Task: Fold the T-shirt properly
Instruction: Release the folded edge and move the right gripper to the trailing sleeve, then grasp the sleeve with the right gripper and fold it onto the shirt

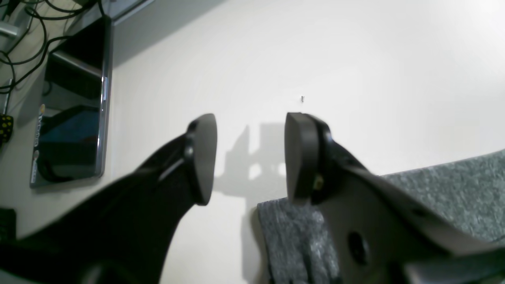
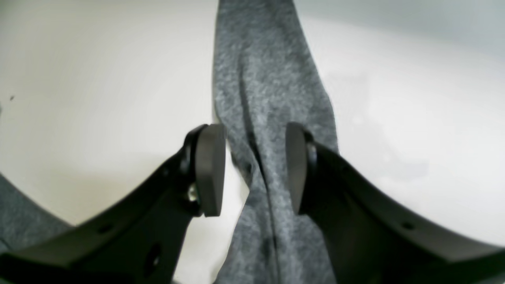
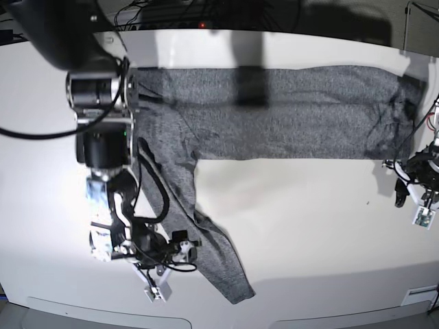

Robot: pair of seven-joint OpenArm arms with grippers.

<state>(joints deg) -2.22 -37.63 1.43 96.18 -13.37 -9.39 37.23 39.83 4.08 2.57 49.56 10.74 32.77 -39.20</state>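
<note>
The heather-grey T-shirt (image 3: 288, 110) lies spread flat along the far side of the white table (image 3: 309, 226). One long sleeve (image 3: 212, 253) runs down toward the front edge. My right gripper (image 3: 191, 251) is open at that sleeve. In the right wrist view the sleeve (image 2: 260, 118) runs between the two pads of the right gripper (image 2: 252, 169), which are apart; I cannot tell if they touch it. My left gripper (image 3: 413, 194) is open and empty over bare table just off the shirt's right end. In the left wrist view the left gripper (image 1: 250, 157) has a shirt corner (image 1: 288, 236) under it.
A dark flat device (image 1: 71, 110) lies on the table at the left of the left wrist view, with black cables (image 1: 27, 47) behind it. More cables (image 3: 206, 14) run along the table's far edge. The table's front edge (image 3: 219, 319) is close below the sleeve end.
</note>
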